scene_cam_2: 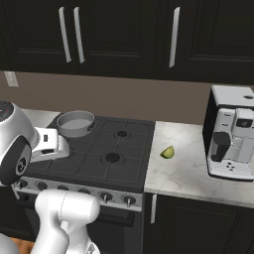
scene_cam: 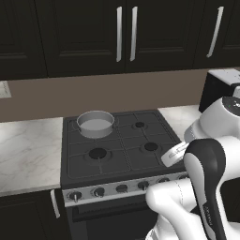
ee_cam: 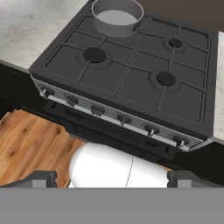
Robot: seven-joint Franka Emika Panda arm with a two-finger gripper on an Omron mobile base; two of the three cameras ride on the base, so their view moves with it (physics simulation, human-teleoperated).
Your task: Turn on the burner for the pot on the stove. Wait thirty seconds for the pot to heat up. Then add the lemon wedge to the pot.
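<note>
Pot (scene_cam: 95, 123) sits on rear-left burner of stove (scene_cam: 140, 161), so matching knob first; lemon wedge (scene_cam_2: 168, 152) waits on counter (scene_cam_2: 188, 168); pincer (ee_cam: 111, 179) wide open, empty, above knobs (ee_cam: 97, 109).

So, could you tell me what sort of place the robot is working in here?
A home-style kitchen, rendered: a black gas stove with a pot on it, marble-look counters, dark cabinets and a coffee machine.

A round silver pot (scene_cam: 95, 123) stands upright on the black stove's (scene_cam: 126, 154) rear left burner. The small yellow-green lemon wedge (scene_cam_2: 168, 152) lies on the marble counter (scene_cam_2: 188, 168) just right of the stove.
</note>
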